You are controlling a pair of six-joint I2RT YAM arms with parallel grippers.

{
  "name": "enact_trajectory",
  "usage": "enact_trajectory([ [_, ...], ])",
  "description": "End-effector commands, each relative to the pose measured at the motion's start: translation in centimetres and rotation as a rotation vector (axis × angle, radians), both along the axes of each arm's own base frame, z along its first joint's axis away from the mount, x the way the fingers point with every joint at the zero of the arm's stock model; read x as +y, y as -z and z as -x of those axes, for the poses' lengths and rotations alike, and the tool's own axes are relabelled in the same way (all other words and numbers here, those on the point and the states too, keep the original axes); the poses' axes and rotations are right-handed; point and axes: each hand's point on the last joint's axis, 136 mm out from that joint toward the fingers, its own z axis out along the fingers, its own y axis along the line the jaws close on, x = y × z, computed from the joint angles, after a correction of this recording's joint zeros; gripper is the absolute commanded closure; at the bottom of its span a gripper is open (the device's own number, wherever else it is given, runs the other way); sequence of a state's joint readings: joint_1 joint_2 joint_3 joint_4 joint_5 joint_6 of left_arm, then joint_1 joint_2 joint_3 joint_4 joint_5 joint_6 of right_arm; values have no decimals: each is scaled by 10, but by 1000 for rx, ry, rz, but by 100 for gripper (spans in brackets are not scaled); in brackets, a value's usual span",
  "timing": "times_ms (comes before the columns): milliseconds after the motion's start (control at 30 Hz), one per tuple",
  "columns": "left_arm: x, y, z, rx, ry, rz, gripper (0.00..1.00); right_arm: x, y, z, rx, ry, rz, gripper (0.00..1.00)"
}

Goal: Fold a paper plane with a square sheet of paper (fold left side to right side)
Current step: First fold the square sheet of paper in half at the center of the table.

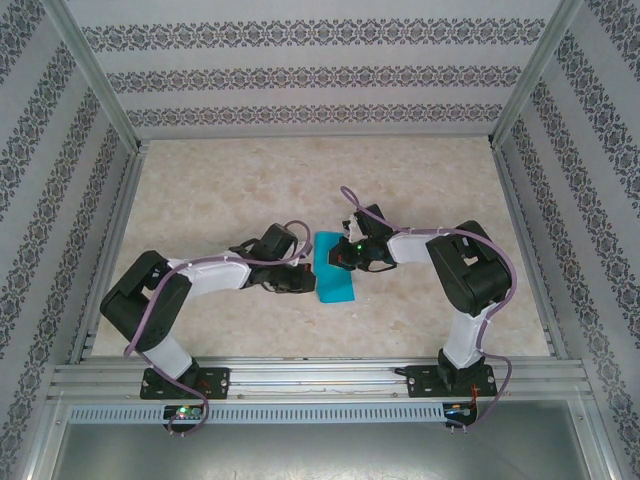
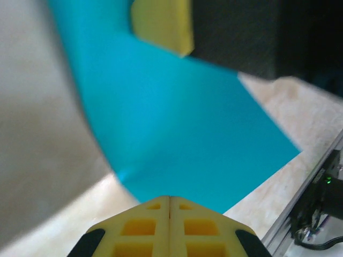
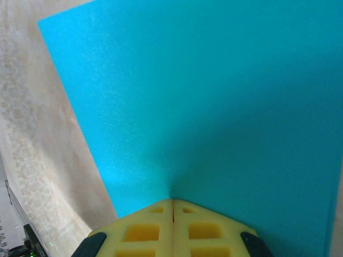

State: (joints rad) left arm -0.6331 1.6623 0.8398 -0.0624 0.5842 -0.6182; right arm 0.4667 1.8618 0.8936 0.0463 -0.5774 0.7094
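**The square sheet of paper folded over between two closed grippers**

The square sheet of paper (image 1: 333, 268) lies folded over near the middle of the table (image 1: 200, 200). In the top view it reads as a narrow teal strip, with its long axis running roughly from 11 o'clock to 5 o'clock.

The left gripper (image 1: 303, 278) reaches in from 9 o'clock and meets the strip's edge at about 8 o'clock. Its own camera shows the yellow fingers pressed together with no gap, their tips right at the paper's near edge.

The right gripper (image 1: 350, 258) comes in from 3 o'clock and sits over the sheet at about 2 o'clock. Its jaws are likewise clenched tight. Its tips rest on the teal surface, which shows a faint shaded dent just ahead of them.

I cannot tell whether either pair of fingers pinches any paper. In the left wrist view one yellow finger of the right gripper sits on the sheet at 12 o'clock.
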Motion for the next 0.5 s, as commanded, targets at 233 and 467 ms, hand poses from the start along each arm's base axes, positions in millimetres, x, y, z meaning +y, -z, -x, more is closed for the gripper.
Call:
enact_trajectory([
  [233, -25, 19, -10, 44, 37, 26, 99, -31, 41, 15, 82, 55, 162, 100],
  [467, -11, 45, 11, 96, 56, -58, 99, -33, 42, 17, 86, 50, 176, 100],
])
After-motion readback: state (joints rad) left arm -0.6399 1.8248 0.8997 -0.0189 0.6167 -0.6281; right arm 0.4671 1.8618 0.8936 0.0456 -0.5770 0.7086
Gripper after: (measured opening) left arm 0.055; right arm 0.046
